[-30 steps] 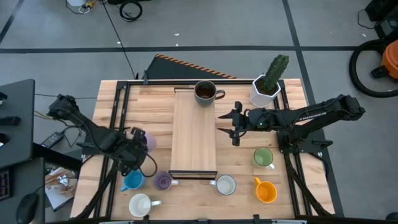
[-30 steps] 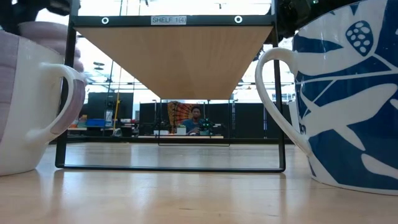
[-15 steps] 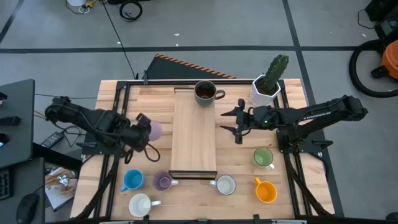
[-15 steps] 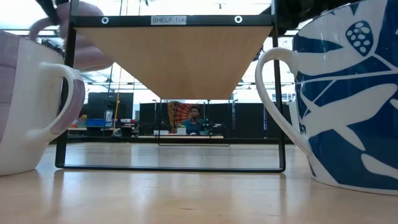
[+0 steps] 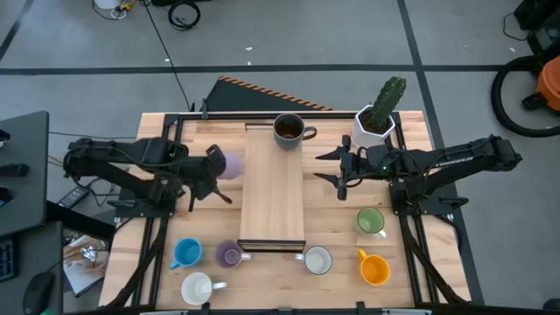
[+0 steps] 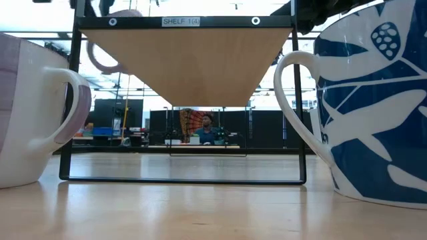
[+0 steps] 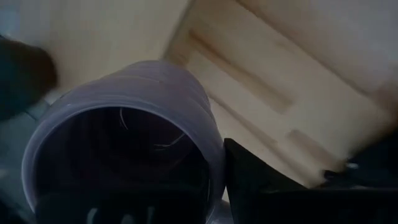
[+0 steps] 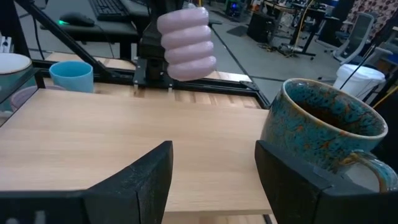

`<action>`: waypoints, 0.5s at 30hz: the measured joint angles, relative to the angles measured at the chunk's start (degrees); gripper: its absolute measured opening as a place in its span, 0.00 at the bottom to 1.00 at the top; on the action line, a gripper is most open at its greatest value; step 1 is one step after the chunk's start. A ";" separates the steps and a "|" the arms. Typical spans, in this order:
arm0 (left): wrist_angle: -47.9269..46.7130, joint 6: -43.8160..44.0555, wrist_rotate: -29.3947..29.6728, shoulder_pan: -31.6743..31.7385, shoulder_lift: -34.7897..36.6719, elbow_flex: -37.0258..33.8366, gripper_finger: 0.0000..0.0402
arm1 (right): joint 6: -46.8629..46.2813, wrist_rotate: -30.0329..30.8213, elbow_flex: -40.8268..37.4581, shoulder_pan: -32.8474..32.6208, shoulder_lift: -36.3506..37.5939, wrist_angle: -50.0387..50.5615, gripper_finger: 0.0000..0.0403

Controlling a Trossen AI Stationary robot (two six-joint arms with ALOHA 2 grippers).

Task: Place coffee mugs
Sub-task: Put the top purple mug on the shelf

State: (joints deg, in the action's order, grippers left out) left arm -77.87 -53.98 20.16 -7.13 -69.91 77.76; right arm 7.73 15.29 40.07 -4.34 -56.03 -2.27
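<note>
High view: left gripper (image 5: 213, 165) clamped a pale purple mug (image 5: 229, 164) just left of the wooden shelf (image 5: 273, 197); right gripper (image 5: 341, 169) hovered spread wide at the shelf's right. Right wrist view: that mug (image 8: 186, 42) hung above the shelf edge, speckled teal-blue mug (image 8: 326, 134) near.

A robotics lab: workbenches (image 6: 200, 148), office chairs (image 8: 367, 43), cables (image 5: 184, 13).
</note>
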 joint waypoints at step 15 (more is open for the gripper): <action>7.75 -15.47 -10.10 15.72 -7.38 9.44 0.10 | 0.64 -0.18 0.01 0.00 -0.04 -0.67 0.58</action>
State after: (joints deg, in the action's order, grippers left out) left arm -70.12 -69.45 10.06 8.59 -77.28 87.19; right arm 8.37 15.11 40.07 -4.33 -56.07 -2.94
